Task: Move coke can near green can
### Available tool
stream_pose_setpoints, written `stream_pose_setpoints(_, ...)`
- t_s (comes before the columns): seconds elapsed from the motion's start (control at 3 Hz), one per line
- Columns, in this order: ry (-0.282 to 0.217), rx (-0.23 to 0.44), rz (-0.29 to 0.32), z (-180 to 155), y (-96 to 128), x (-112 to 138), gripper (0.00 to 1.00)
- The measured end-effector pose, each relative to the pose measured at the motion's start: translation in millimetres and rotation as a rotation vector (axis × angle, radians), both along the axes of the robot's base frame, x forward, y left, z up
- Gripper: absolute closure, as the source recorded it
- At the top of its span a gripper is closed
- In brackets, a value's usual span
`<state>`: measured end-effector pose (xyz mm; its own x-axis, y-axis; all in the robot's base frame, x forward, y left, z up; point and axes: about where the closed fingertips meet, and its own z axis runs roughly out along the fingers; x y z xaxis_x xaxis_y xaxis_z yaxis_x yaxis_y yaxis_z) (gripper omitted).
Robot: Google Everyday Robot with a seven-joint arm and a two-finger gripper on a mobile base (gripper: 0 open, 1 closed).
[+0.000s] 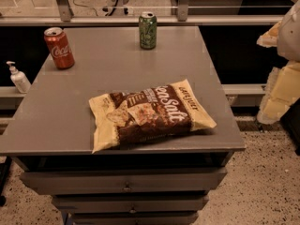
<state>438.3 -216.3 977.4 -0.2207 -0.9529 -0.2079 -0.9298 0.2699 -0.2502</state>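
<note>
From my end the biggest thing is the grey surface (70, 107), filling most of the frame, w/ stacked drawers (124, 179) under its front edge at the bottom. On it, center and a bit toward the front, lies a flat chip bag (150, 114), brown and cream, long side running left to right, slightly angled. The gripper (280, 90) sits at the far right edge of the frame, off the surface and to its right, pale blocky parts only partly in view; it's wide open, and it's touching nothing I can see. The coke can (59, 48) stands upright in the upper left, near the surface's back left corner. The green can (147, 30) stands upright at upper center, by the back edge. The two cans are well apart, w/ bare surface between them. Smallest: a white pump bottle (18, 78) at far left, beyond the surface's left edge.
</note>
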Motion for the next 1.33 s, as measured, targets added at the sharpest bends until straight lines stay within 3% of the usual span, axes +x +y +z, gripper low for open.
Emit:
stream_pose_setpoints(0.67, -0.018, 0.038, -0.006, -3, 6, 3, 0.00)
stream_pose_setpoints(1.0, -0.036, 0.149, 0.008, -17, 40, 26, 0.00)
stream_pose_setpoints(1.33, -0.043, 0.312, 0.032, -44, 96, 64, 0.00)
